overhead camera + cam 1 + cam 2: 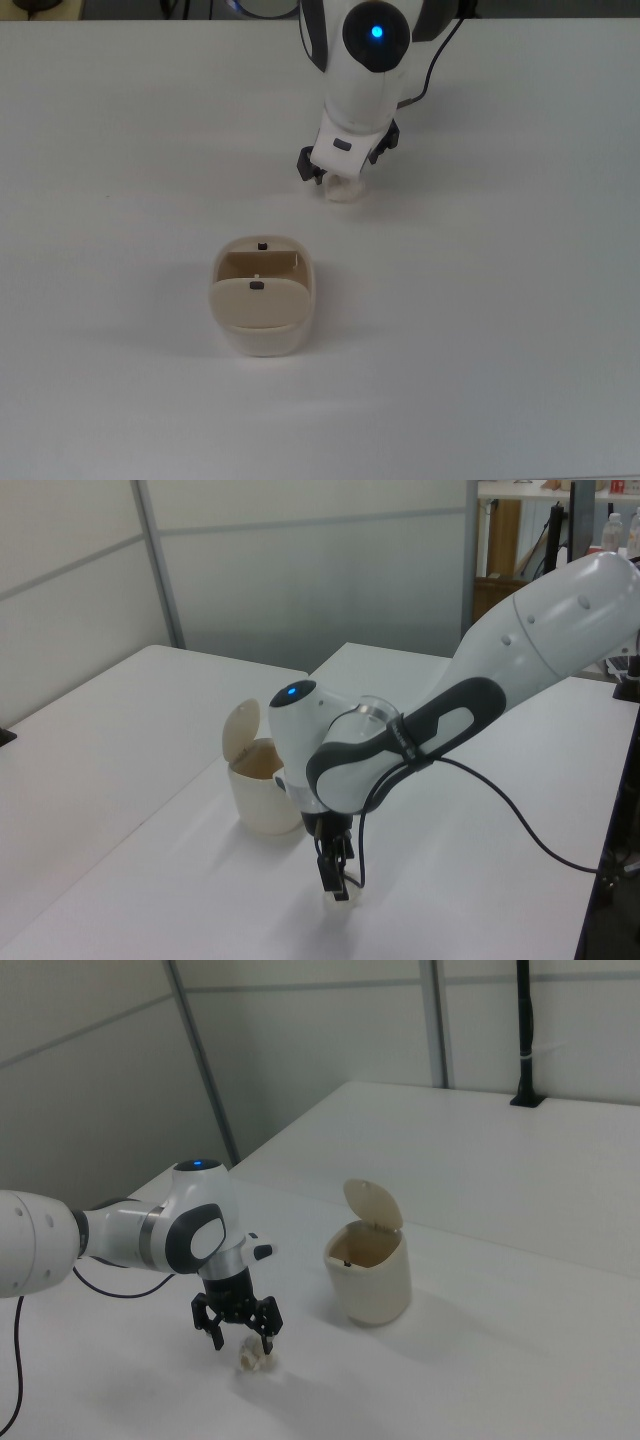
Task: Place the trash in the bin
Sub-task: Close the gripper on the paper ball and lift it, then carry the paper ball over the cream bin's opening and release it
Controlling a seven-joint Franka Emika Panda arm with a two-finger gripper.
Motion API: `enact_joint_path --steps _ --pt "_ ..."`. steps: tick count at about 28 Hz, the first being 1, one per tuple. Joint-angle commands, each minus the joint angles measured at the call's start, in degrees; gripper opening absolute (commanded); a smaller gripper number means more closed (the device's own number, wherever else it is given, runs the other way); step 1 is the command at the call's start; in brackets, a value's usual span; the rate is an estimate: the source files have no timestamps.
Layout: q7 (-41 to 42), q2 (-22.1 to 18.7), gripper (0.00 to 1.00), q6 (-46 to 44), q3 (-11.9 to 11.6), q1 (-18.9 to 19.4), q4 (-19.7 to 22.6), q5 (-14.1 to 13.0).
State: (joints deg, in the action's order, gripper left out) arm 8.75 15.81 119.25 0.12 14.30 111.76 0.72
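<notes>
From the top view, the gripper (345,168) is hanging right over the trash (345,190), one crumpled white wad lying on the white table (500,330). The arm's wrist is covering most of the wad, so only its lower edge is peeking out. Taking the bin (262,296) as landmark, the trash is sitting above and to the top view's right of it, well apart. One bin, one wad, one arm, nothing else on the tabletop here.

In the left view, the gripper (336,883) is pointing straight down with its tips at the wad (342,894), which is lying nearer the camera than the bin (266,790) and to the left view's right of it. The vertical pose looks chosen for a top-down pinch. The bin's flap is standing tipped up, leaving the mouth open, which should be making the drop easy later.

In the right view, the fingers are spread, one dark fingertip (217,1340) on either side, straddling the trash (252,1358) without pinching it yet; the wad is resting on the table to the right view's left of the bin (369,1270), a little nearer the camera. The jaws are standing wide enough to take the lumpy shape. My read: the grasp is about to happen, the carry is not yet begun.
</notes>
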Motion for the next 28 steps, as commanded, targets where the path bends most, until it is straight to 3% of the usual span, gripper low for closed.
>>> enact_joint_path --steps 1,6,8,12,21,25,28 --pt "-0.6 1.9 0.97 4.4 -0.5 0.8 0.5 1.7" --pt "-3.0 3.0 0.67 6.3 -0.5 0.8 0.3 2.1" --pt "-3.2 3.0 0.48 6.6 -0.5 0.8 0.3 2.1" --pt "-3.2 2.6 0.29 6.3 -0.5 0.8 -0.2 2.1" --pt "-5.2 -1.0 0.26 5.8 -1.1 0.5 -0.7 2.1" --pt "-8.5 -2.3 0.26 5.8 -1.6 0.1 -3.3 2.1" --pt "-10.2 -3.2 0.27 5.9 -4.0 0.0 -6.1 2.3"
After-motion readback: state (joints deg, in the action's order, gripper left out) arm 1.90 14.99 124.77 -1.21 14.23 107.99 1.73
